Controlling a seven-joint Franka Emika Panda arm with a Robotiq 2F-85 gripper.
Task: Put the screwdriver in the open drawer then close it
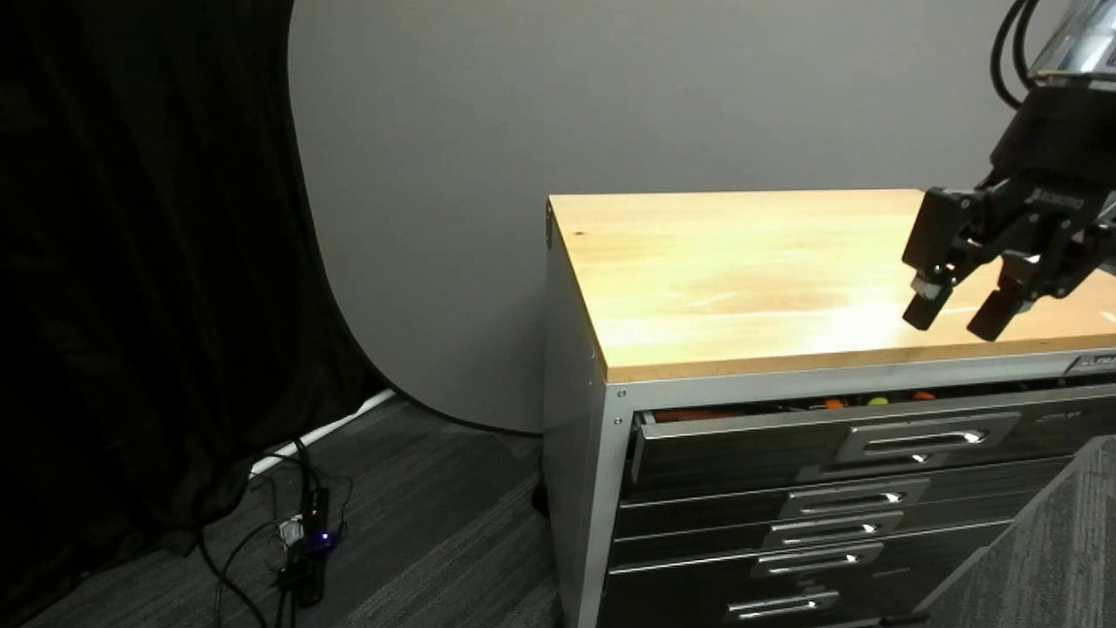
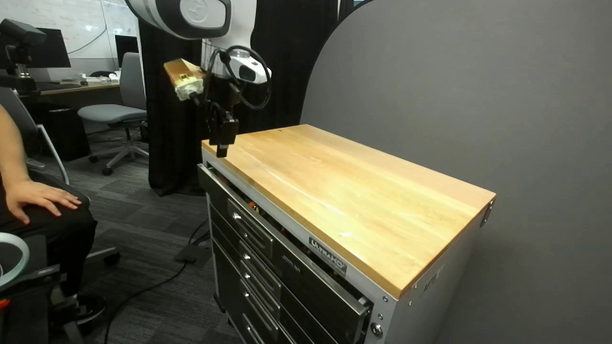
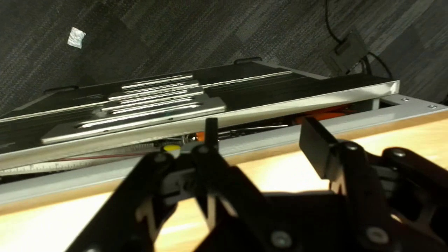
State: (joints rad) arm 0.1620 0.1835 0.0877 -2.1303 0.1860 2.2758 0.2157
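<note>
The open drawer [image 1: 741, 458] is the topmost grey drawer of the cabinet. It is pulled out only a little, and it also shows in an exterior view [image 2: 313, 272] and in the wrist view [image 3: 266, 110]. Tools lie inside, mostly hidden under the top. A yellow rounded end [image 3: 171, 148] shows in the drawer beside an orange piece; I cannot tell whether it is the screwdriver, which is not otherwise seen. My gripper [image 1: 955, 318] is open and empty, pointing down above the front edge of the wooden top. It also shows in an exterior view [image 2: 222, 151] and the wrist view [image 3: 259, 134].
The wooden top [image 1: 715, 262] overhangs the drawer opening. Several shut drawers with bar handles [image 1: 841, 500] lie below. An orange tool [image 3: 325, 114] and a ruler [image 3: 77, 162] lie in the drawer. A seated person [image 2: 40, 200] is near the cabinet's front. A grey panel [image 2: 454, 95] stands behind.
</note>
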